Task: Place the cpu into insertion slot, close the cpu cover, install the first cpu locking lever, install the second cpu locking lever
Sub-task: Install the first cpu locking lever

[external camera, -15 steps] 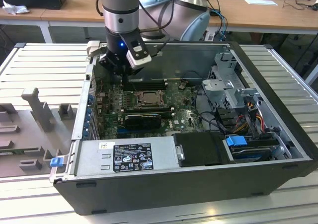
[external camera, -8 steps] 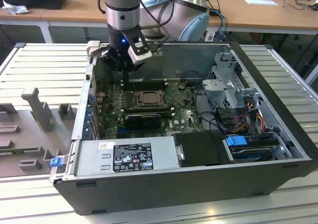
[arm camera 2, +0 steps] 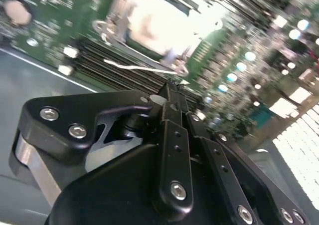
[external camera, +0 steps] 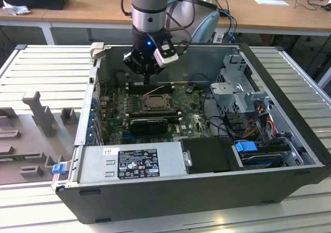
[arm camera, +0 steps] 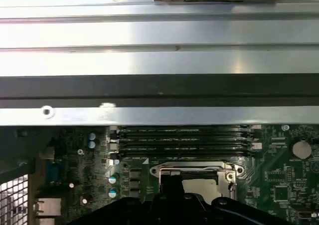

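Jaws pressed together with nothing visible between them: in the exterior view the black gripper hangs inside the open dark-grey computer case, tips pointing down. Just below the tips lies the insertion slot, a square black-framed socket with a grey centre on the green motherboard. A thin pale wire locking lever stands raised between the tips and the socket. Whether it touches the tips cannot be told.

In the second wrist view the gripper narrows to one closed point. The locking lever runs crosswise just ahead of it, its long axis square to the jaws' reach. Beyond it sits the cpu, a small flat square chip with a pale beige-silver face, seated in the slot.

In the first wrist view the gripper fronts the cpu. Bordering the chip is the cpu cover, a thin silver-grey metal frame that appears lowered. Long black memory slots lie farther ahead.
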